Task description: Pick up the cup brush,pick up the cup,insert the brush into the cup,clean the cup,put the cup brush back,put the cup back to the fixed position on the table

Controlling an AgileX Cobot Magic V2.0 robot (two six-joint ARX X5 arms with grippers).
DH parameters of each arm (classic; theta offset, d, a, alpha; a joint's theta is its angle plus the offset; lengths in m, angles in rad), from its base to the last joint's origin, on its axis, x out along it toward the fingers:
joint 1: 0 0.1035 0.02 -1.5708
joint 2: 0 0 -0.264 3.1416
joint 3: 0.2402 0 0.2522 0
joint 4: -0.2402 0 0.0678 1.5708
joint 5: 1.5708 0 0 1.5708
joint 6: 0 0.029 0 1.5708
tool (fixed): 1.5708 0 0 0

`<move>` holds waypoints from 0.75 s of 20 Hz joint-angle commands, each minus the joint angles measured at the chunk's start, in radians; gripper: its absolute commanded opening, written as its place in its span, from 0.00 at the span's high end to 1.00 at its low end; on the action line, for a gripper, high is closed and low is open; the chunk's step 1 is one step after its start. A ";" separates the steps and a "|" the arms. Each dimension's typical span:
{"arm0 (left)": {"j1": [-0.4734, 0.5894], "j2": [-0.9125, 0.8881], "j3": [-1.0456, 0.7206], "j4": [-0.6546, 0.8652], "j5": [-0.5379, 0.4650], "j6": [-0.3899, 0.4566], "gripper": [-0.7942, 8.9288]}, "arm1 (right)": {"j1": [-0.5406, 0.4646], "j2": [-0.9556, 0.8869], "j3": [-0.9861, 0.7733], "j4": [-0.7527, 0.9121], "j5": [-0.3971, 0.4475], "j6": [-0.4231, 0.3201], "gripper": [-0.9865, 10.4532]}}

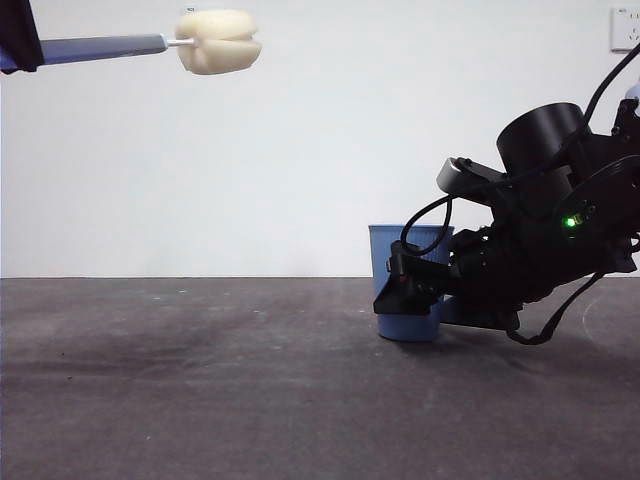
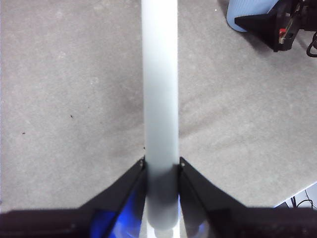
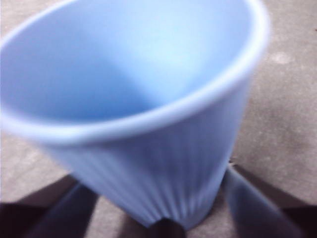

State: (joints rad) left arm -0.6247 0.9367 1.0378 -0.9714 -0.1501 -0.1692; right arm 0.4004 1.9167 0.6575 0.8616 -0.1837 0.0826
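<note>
Pincers first: on my left wrist feed the left pincer [image 2: 161,166] is clamped on the grey handle of the brush [image 2: 159,84], a jaw pressed to each side of the shaft, which runs straight out from between them over the bare desk [image 2: 74,99]. From the front I see that brush [image 1: 215,41] held high in the air, lying about level, its cream sponge head free of everything and well apart from the cup [image 1: 408,285]. On my right wrist feed the right pincer [image 3: 163,208] has its jaws set apart, one on each side of the cup [image 3: 143,99] near its base; the picture is blurred, and I can't tell whether the jaws touch the ribbed wall. I look down into the cup's open mouth there and it appears tilted in that feed. From the front the cup stands upright on the desk [image 1: 200,380], with the right pincer [image 1: 405,290] low beside it and reaching around its lower half. The cup also shows at a corner of my left wrist feed [image 2: 247,15], with the other arm's black jaw against it.
</note>
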 commanded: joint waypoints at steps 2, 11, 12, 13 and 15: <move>-0.002 -0.002 -0.008 0.008 -0.005 -0.011 0.93 | 0.003 0.012 -0.007 0.010 0.000 0.008 0.75; -0.002 -0.002 -0.008 0.001 -0.006 0.000 0.93 | 0.005 0.011 -0.007 -0.003 0.000 0.006 0.92; -0.002 -0.002 -0.008 0.000 -0.006 0.015 0.93 | 0.007 0.006 -0.007 -0.012 0.000 0.006 0.92; -0.002 -0.002 -0.008 -0.004 -0.006 0.018 0.93 | 0.009 -0.013 -0.007 -0.046 0.000 0.006 0.92; -0.002 -0.002 -0.008 -0.016 -0.006 0.050 0.93 | 0.021 -0.094 -0.007 -0.171 0.003 -0.045 0.92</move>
State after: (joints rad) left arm -0.6247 0.9367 1.0378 -0.9882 -0.1516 -0.1459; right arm 0.4152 1.8317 0.6575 0.6880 -0.1795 0.0608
